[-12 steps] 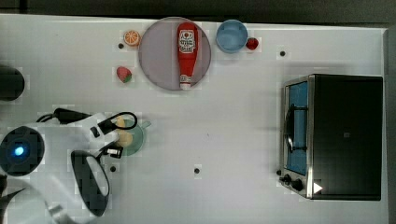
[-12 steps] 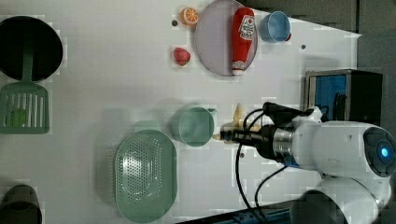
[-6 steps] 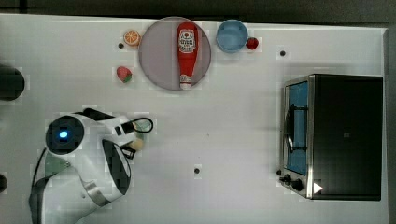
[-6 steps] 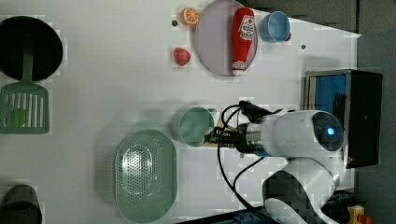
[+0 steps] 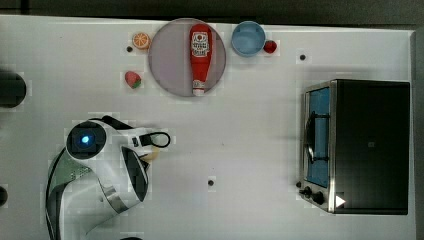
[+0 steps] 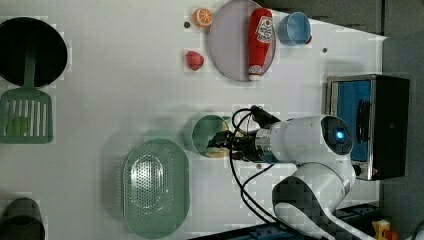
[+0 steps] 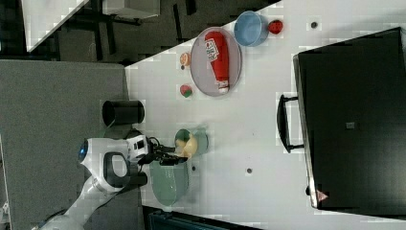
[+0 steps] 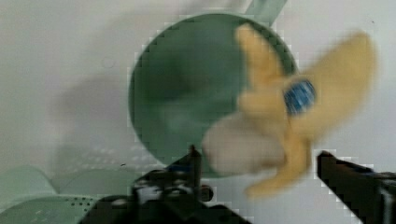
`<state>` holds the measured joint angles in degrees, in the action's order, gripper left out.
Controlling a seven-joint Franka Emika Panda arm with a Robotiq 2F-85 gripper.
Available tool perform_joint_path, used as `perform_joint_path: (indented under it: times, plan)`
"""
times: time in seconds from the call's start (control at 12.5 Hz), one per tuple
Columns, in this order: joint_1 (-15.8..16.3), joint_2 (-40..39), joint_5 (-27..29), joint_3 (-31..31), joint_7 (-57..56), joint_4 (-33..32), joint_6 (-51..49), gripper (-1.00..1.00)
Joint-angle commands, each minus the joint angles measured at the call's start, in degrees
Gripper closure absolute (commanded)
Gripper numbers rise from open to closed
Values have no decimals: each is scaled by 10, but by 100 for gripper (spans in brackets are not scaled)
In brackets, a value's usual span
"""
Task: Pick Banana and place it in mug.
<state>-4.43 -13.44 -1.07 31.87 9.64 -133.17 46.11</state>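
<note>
Pale yellow and blurred, the banana [image 8: 285,116] lies over the mug's rim on the side nearest the gripper [image 8: 261,163], partly above the green hollow of the mug [image 8: 187,102] and partly beyond its wall; whether it rests on the rim or hangs just above it cannot be told. The fingers [image 8: 194,161] stand spread wide on either side of the fruit, not pressing it. In the left view the banana [image 6: 218,150] shows at the mug's [image 6: 206,134] lower rim, just ahead of the gripper [image 6: 222,143]; in the right view the banana [image 7: 186,143] sits at the mug's [image 7: 200,139] left edge, beside the gripper [image 7: 173,155]. The colander [image 6: 155,192] lies just beside the mug on the white worktop [image 5: 250,130]. The danger, as I judge it, is that the banana is off-centre over the opening: it could tip outward off the rim onto the worktop near the mug, or lodge across the rim with one end out. A finger brushing it while pulling away could flick it out, or nudge the light mug towards the colander.
</note>
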Motion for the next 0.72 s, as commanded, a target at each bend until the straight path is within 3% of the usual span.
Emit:
perform_joint_path:
  times: [0.08,0.72]
  plan:
    - [-2,44,-3,-6,21,22,20,-100]
    - [-23,210,-3,-137,19,146,-235,-100]
